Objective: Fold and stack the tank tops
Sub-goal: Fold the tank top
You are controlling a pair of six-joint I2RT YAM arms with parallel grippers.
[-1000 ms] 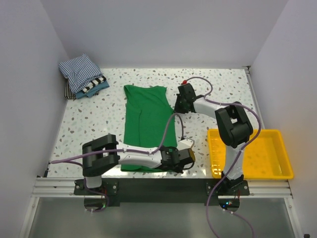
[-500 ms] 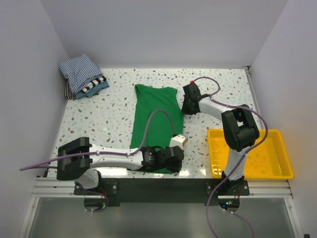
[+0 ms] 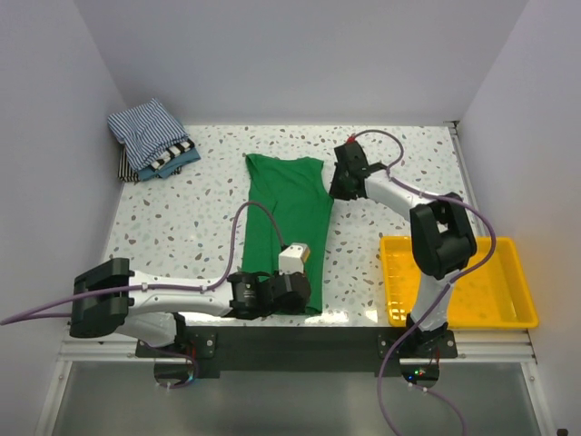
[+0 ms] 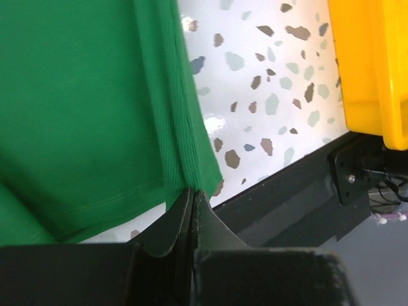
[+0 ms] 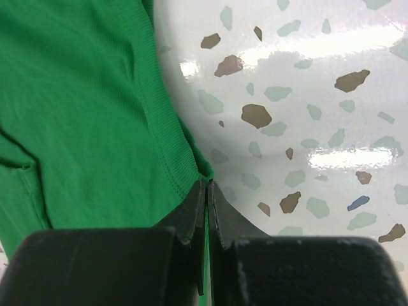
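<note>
White walls stand around a speckled table (image 3: pixel 182 227). The green tank top (image 3: pixel 300 191) lies in the middle of the table with its right side lifted. It runs from near the far edge down to the near edge.

The left gripper (image 4: pixel 193 191) is squeezed tight on the bottom right corner of the green tank top, by the near edge. The right gripper (image 5: pixel 207 188) is squeezed tight on the right armpit, nearer the far edge. So both hold the same long side.

The next move looks like folding that side over to the left. To do it well, both grippers should keep lifting at the same time and to the same height. They should pull apart just a little, so the cloth stays straight and does not sag. Then they should carry the side across and lay it down even with the left side. If one goes faster, the fold may come out crooked.

A pile of folded tops (image 3: pixel 150 141) waits at the far left corner. A yellow tray (image 3: pixel 522 291) sits at the near right corner.
</note>
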